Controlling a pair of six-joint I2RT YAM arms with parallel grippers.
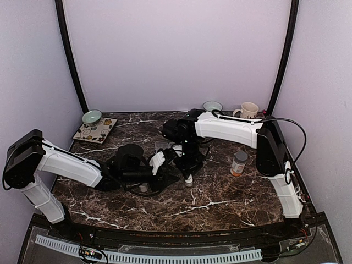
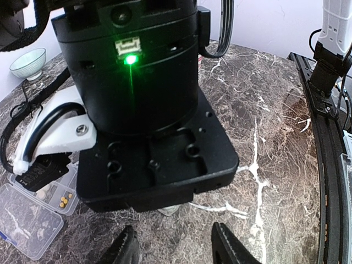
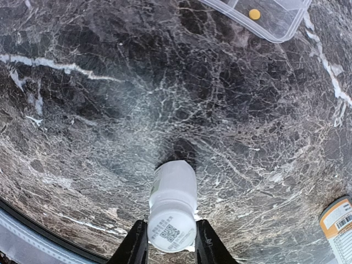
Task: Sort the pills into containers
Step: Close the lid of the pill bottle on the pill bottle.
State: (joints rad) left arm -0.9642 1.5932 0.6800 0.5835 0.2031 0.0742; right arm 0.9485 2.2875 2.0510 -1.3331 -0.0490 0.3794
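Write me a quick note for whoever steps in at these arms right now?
Left gripper: open, empty, hovering over the table by the pill box.
Right gripper: shut on a small white bottle low over the table.
Done: a few yellow pills lie in one compartment of the box.
Left: probably get the bottle's pills into the box; how many remain is not visible.

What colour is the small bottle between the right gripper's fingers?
The bottle is white; the right wrist view shows it best.
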